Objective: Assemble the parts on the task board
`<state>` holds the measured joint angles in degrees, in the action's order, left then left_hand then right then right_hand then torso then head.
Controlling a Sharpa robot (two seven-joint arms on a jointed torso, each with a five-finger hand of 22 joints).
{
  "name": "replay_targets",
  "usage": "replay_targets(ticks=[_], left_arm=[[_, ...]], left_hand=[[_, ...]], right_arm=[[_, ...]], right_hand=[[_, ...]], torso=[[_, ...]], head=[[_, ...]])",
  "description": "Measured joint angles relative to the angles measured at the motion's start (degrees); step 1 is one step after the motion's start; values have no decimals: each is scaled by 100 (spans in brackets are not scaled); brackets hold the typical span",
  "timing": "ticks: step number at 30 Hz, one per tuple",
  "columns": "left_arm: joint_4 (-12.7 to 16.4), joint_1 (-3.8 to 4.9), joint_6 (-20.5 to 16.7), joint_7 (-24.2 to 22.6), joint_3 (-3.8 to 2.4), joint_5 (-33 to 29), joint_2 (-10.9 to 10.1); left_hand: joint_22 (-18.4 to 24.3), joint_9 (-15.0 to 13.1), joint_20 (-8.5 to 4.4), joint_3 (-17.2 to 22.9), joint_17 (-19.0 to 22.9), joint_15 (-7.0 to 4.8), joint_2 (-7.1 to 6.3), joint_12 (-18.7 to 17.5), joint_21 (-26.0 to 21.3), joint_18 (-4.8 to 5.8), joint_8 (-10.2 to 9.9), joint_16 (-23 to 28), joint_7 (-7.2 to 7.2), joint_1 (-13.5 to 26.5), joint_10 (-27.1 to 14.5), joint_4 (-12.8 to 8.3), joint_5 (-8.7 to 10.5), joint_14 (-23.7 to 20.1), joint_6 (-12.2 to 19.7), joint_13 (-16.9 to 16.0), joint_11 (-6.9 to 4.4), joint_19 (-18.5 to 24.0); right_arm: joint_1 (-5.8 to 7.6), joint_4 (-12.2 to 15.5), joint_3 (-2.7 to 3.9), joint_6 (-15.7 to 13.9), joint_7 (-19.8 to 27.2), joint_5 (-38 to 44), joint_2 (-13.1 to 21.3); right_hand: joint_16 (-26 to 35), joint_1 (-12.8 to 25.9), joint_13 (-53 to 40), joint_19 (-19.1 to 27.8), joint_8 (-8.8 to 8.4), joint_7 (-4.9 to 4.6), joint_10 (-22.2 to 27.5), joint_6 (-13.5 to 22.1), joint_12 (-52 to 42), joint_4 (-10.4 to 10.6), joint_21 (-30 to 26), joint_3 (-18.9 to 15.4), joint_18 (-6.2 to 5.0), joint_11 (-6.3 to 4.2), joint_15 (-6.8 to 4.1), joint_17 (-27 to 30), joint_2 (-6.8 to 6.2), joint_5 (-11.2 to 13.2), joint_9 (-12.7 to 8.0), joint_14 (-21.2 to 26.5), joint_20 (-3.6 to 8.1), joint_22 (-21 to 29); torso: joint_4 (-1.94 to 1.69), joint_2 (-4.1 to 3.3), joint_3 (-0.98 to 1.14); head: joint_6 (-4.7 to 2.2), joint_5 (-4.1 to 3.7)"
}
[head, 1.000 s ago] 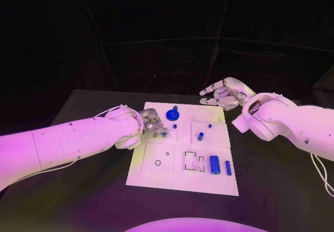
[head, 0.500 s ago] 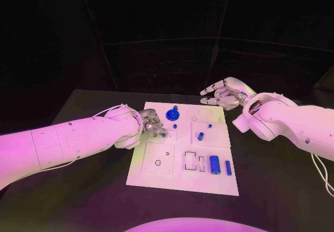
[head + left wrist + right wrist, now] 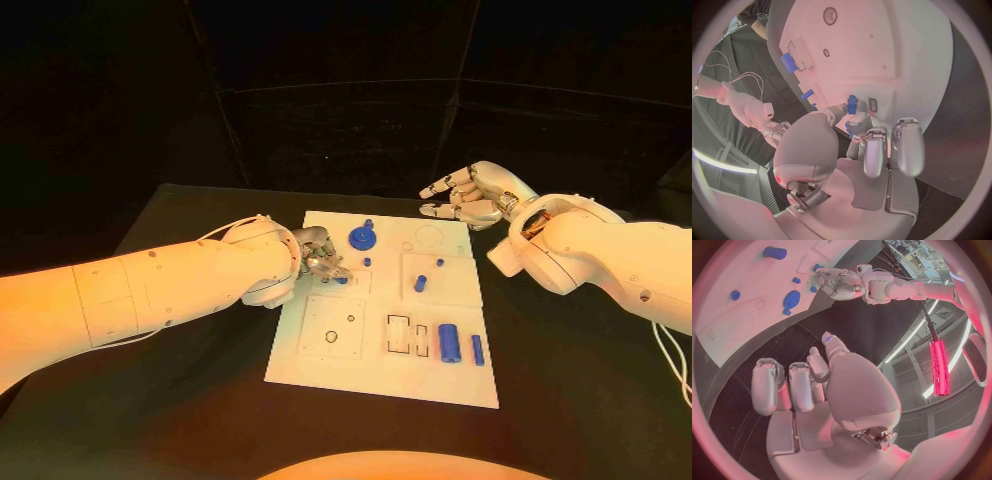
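the left hand (image 3: 320, 262) pinches a small blue peg (image 3: 852, 104) in its fingers, upright over the white board (image 3: 378, 372) left of frame centre. the right hand (image 3: 469, 195), loosely spread and holding nothing, hovers off the board's upper right corner.

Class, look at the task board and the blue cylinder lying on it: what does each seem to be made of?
Task board: probably matte white plastic, since it is flat and even with cleanly cut recesses. Blue cylinder: likely smooth moulded plastic, uniform in colour, with a soft sheen.
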<state>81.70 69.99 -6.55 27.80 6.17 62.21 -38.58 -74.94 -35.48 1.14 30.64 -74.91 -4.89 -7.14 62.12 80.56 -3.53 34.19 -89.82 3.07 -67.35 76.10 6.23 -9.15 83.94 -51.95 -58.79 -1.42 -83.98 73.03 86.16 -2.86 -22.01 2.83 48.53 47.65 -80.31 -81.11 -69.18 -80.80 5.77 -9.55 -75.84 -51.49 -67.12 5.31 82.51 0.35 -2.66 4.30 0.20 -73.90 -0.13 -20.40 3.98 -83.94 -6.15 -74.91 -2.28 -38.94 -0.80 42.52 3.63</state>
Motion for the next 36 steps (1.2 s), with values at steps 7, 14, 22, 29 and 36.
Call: replay_targets(ticks=[7, 14, 22, 29, 36], left_arm=[[9, 3, 14, 14, -1, 5, -5], [-9, 2, 15, 18, 1, 10, 3], [-85, 8, 44, 37, 1, 14, 73], [-172, 15, 99, 66, -4, 13, 137], [-237, 19, 137, 93, -4, 10, 179]], left_hand=[[0, 4, 0, 17, 0, 0, -11, 51, 0, 0, -1, 0, -21, -2, 38, 14, -57, 0, -22, -39, -24, 0], [1, 18, -23, 149, 0, -64, -162, 188, 66, 0, -3, 0, -159, 229, 161, -125, -68, 0, -181, -150, -104, 2], [1, 64, -45, 237, 0, -83, -151, 267, 115, -1, 5, 0, -193, 467, 193, -400, -68, 19, -316, -249, -114, -3], [2, 65, -59, 213, 0, -104, -123, 340, 115, -1, 25, 0, -210, 592, 226, -409, -69, -1, -382, -325, -144, 12], [2, 64, -82, 118, 0, -104, -68, 390, 137, -1, 25, 0, -215, 649, 235, -316, -87, -1, -419, -360, -153, 2]], right_arm=[[0, -4, 0, 0, -3, 0, 0], [0, -8, 0, 0, -4, 0, -5], [0, -15, 0, 0, -6, 0, -16], [0, -29, 0, 0, -7, 0, -37], [0, -50, 0, 3, -11, 0, -54]], right_hand=[[0, 0, 7, 0, 0, 0, 0, 0, 23, 0, 0, 0, 0, 0, 0, 4, 0, 0, 0, 0, 0, 0], [-1, 0, 14, 0, 0, 0, 0, 0, 36, 0, 0, 0, 0, 0, 0, 7, 0, 0, 0, 0, 0, 0], [-1, 0, 13, 0, 0, 0, 0, 0, 36, 0, 0, 0, 0, 0, 0, 7, 0, 0, 0, 0, 0, 0], [-1, 0, 19, 0, 0, 0, 21, 0, 36, 0, 0, 0, 0, -21, 0, 13, 0, 0, 0, 0, 0, 0], [-1, 0, 25, 0, 0, 0, 21, 0, 36, 0, 0, 0, 0, -21, 0, 13, 0, 0, 0, 0, 0, 0]], torso=[[2, 0, -3], [3, 0, -3], [6, -1, -1], [7, -1, 1], [7, -1, 1]], head=[[9, -6], [20, -14], [26, -9], [41, 8], [47, 13]])
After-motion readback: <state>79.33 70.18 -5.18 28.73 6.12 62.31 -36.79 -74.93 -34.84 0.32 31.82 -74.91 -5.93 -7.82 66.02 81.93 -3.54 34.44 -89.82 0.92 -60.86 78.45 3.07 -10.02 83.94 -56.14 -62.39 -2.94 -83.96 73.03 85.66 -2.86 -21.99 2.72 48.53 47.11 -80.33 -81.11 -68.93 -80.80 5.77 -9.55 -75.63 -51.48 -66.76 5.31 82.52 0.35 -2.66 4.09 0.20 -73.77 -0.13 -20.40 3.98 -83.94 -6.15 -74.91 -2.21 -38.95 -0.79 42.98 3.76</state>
